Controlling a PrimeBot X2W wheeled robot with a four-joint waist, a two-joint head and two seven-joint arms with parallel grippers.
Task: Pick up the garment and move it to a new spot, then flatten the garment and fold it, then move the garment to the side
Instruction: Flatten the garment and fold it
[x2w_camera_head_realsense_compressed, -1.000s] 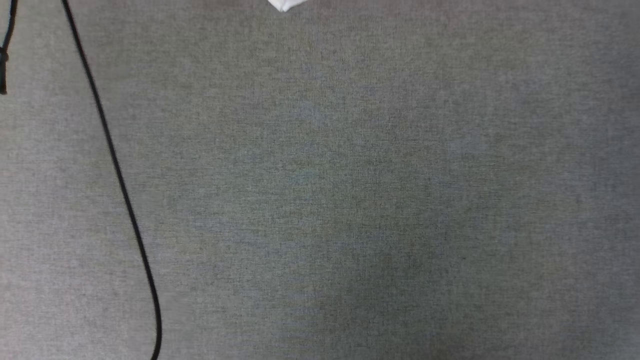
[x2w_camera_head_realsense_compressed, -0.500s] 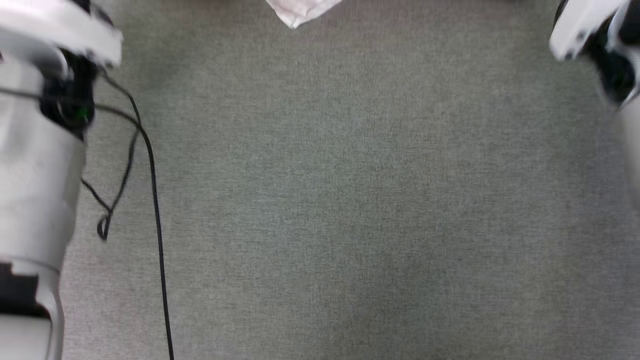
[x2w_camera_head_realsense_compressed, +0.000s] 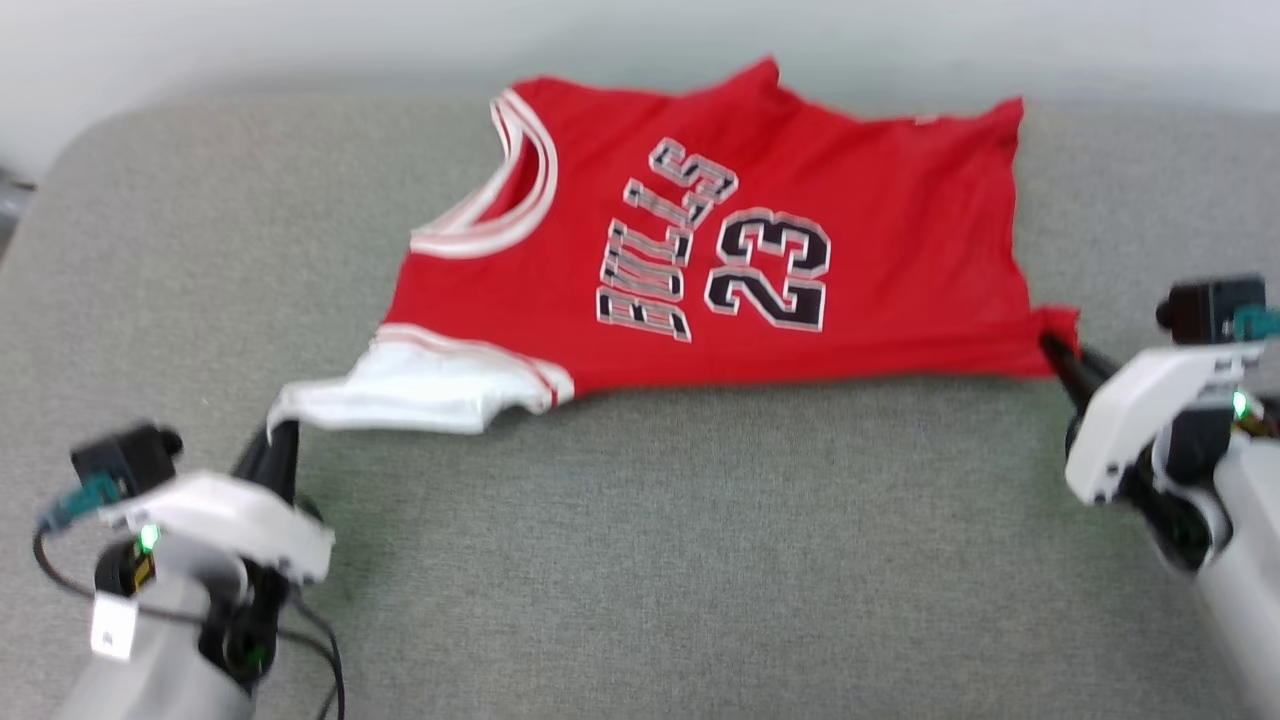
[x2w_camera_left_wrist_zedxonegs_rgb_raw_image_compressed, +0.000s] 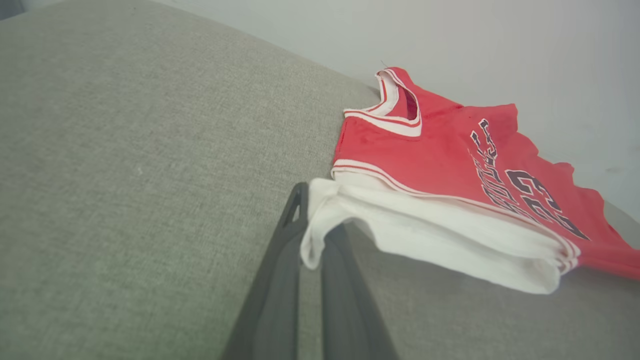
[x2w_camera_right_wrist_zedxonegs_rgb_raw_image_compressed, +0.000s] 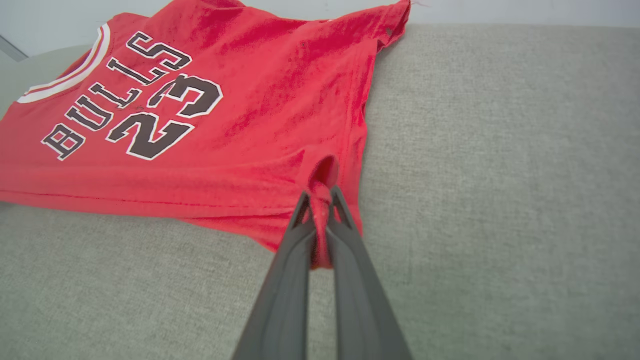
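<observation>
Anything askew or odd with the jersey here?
The jersey lies wrinkled and skewed on the gray cushion, its far edge peaked unevenly by the wall; left hand pinches the white sleeve, right hand a bunched hem corner.

I read the jersey (x2w_camera_head_realsense_compressed: 900, 250) as soft matt cloth with flat printed lettering. Its white sleeve (x2w_camera_head_realsense_compressed: 420, 390), at 8 o'clock, is matt cloth too. The grey upholstery (x2w_camera_head_realsense_compressed: 650, 560) beneath is coarse, matt fabric. On the left gripper (x2w_camera_left_wrist_zedxonegs_rgb_raw_image_compressed: 317, 215) and right gripper (x2w_camera_right_wrist_zedxonegs_rgb_raw_image_compressed: 319, 197) the fingers look like smooth, matt dark plastic, and the wrist shells (x2w_camera_head_realsense_compressed: 1140, 400) like smooth white plastic.
</observation>
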